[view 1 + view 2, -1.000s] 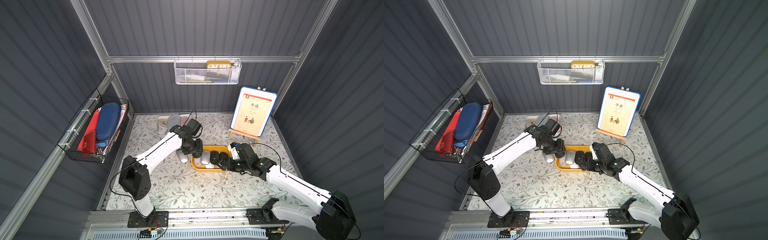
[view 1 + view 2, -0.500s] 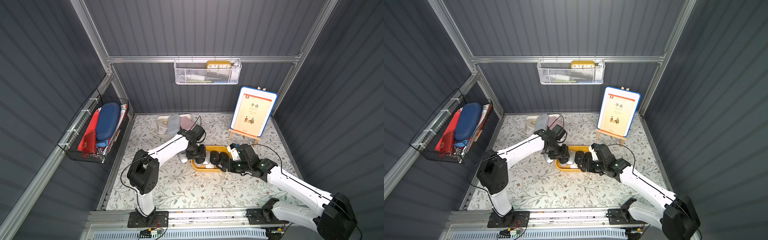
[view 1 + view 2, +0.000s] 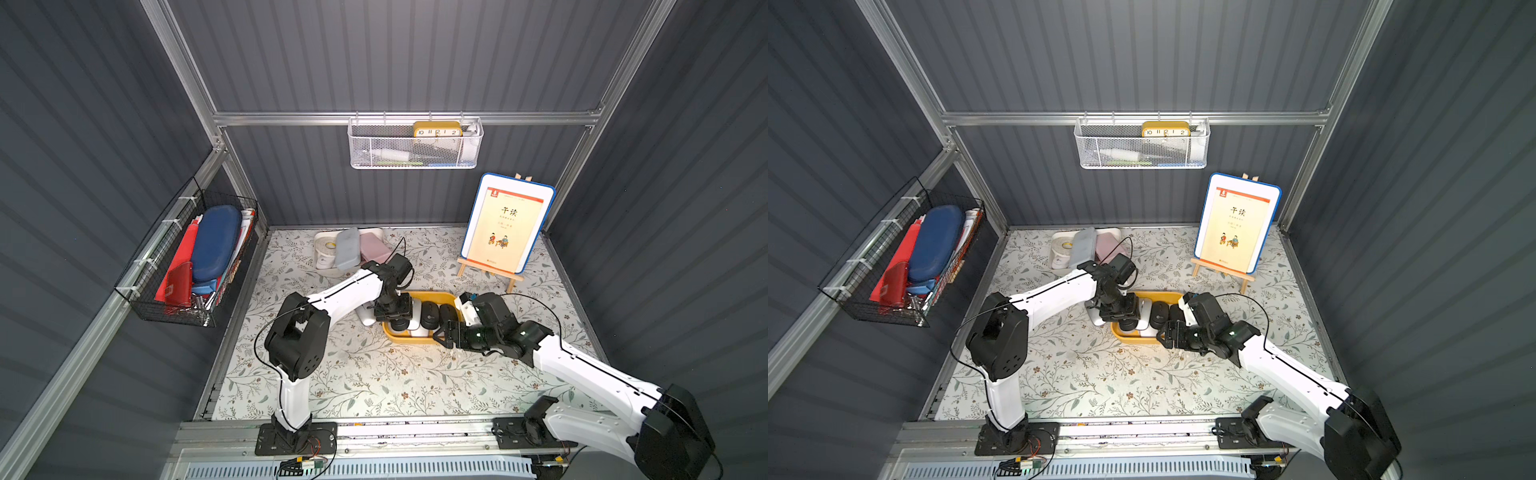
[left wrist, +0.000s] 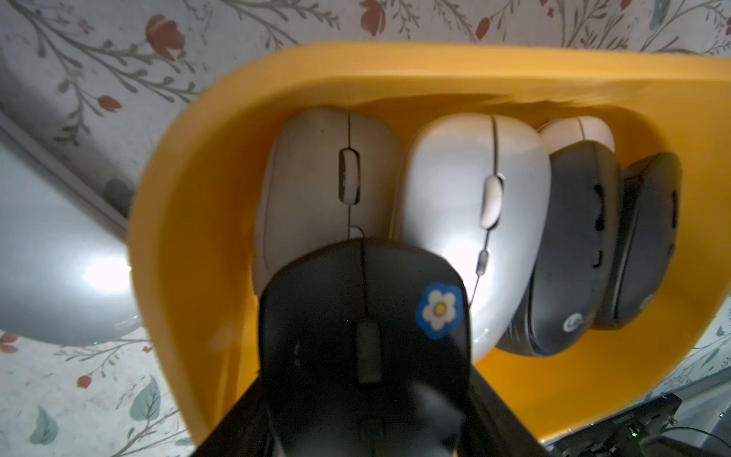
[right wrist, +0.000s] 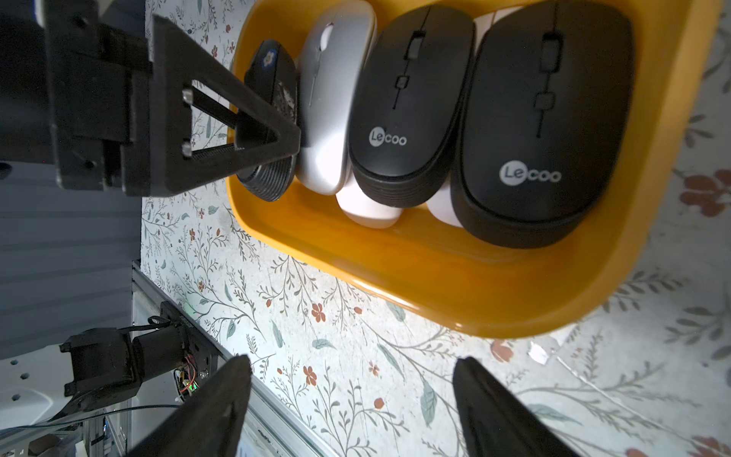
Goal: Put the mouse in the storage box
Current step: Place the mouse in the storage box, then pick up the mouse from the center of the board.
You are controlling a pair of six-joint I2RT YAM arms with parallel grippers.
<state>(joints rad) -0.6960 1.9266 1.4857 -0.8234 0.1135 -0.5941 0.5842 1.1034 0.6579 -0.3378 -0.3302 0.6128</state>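
Observation:
The yellow storage box (image 3: 432,296) (image 3: 1163,296) lies mid-table and holds several mice, white, silver and black. My left gripper (image 3: 398,320) (image 3: 1128,320) is over the box's left end, its fingers around a black mouse with a blue flower sticker (image 4: 364,316). That mouse hangs just above a white mouse (image 4: 312,190), inside the box wall (image 4: 190,198). In the right wrist view the same mouse (image 5: 273,67) is top up beside a silver one. My right gripper (image 3: 442,334) (image 5: 352,380) is open over the table by the box's front right corner, nothing between its fingers (image 5: 221,395).
A silver mouse (image 3: 366,316) lies on the table against the box's left side. A white tray with tape and cases (image 3: 345,249) is at the back. A book on an easel (image 3: 505,226) stands back right. A black wire basket (image 3: 187,266) and a white mesh basket (image 3: 415,145) hang on the walls.
My left gripper has carried the black mouse forward and down, from the box's left rim into its left end. The left elbow swung to the right. The right arm has barely moved.

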